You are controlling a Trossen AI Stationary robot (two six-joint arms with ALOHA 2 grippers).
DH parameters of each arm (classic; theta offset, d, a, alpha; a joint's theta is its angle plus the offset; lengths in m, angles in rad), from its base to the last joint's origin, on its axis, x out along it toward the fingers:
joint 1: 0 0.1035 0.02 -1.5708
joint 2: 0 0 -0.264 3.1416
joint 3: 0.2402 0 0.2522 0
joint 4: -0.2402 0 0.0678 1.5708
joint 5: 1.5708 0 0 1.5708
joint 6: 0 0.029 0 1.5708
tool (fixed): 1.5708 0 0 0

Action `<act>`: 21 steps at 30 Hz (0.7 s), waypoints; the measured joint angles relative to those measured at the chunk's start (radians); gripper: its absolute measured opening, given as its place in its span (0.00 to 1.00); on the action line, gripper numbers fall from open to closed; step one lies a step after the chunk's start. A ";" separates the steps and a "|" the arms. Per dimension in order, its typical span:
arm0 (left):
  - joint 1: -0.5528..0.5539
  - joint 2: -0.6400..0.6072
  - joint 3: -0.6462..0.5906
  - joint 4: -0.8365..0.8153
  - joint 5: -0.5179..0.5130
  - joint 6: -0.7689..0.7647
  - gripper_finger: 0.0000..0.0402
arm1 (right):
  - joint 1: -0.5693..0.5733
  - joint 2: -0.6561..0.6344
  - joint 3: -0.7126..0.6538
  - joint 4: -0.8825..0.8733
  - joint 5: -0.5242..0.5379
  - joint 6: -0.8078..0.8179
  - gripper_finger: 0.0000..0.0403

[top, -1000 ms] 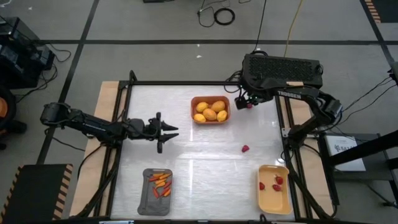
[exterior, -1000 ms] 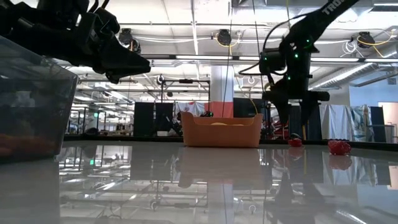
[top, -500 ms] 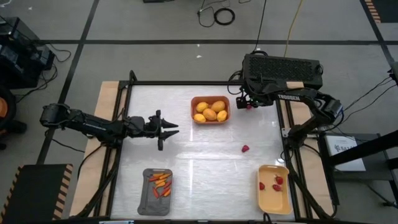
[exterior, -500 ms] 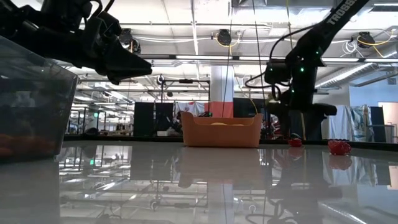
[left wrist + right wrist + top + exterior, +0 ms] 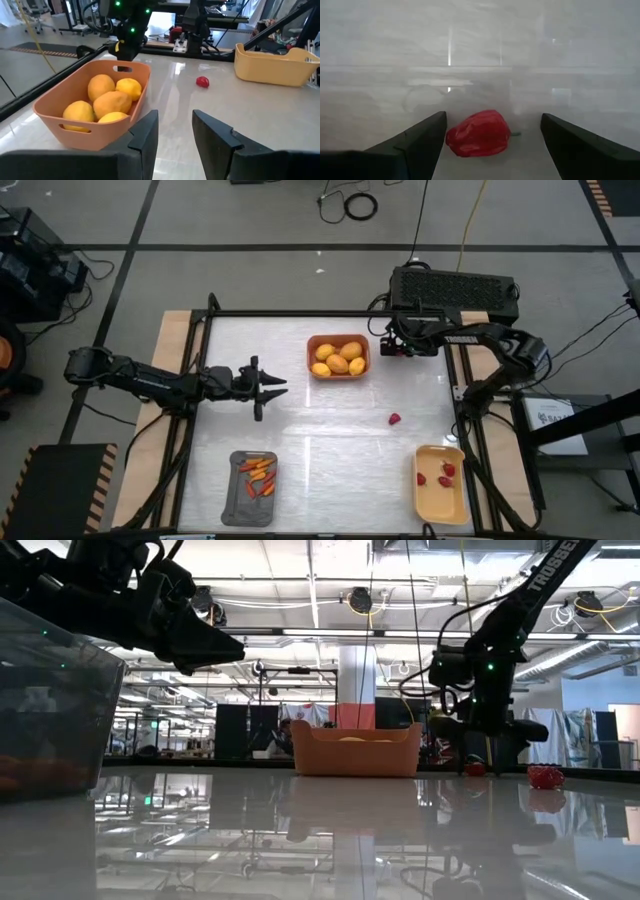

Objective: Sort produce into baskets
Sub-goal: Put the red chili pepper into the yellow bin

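Pepper (image 5: 479, 133) between right gripper (image 5: 490, 142) fingers

Open-plan robotics lab: ceiling ducts (image 5: 300, 605), workbenches.

Yellow-orange lemons (image 5: 338, 359) in orange-brown basket (image 5: 338, 340); red pepper (image 5: 479, 133)

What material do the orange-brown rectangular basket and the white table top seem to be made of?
The orange-brown rectangular basket looks like matte moulded plastic: smooth even walls, rounded rim, a cut-out handle slot. The white table top looks like a glossy hard sheet, perhaps laminate or acrylic: it mirrors the room and the basket.
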State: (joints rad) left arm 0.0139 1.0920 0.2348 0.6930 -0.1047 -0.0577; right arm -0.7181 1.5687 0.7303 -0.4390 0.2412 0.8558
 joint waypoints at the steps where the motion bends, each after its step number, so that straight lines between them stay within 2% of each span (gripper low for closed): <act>1: 0.000 0.000 0.000 0.000 0.001 0.013 0.32 | 0.000 0.003 0.000 0.006 0.001 0.000 0.79; 8: 0.000 0.000 0.000 -0.003 0.006 0.020 0.32 | 0.006 0.012 0.000 0.034 0.007 0.000 0.75; 21: 0.000 0.000 0.000 -0.002 0.008 0.022 0.32 | 0.005 0.004 0.000 0.029 -0.039 0.023 0.49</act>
State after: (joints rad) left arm 0.0139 1.0919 0.2348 0.6906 -0.0971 -0.0360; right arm -0.7128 1.5732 0.7303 -0.4100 0.2020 0.8791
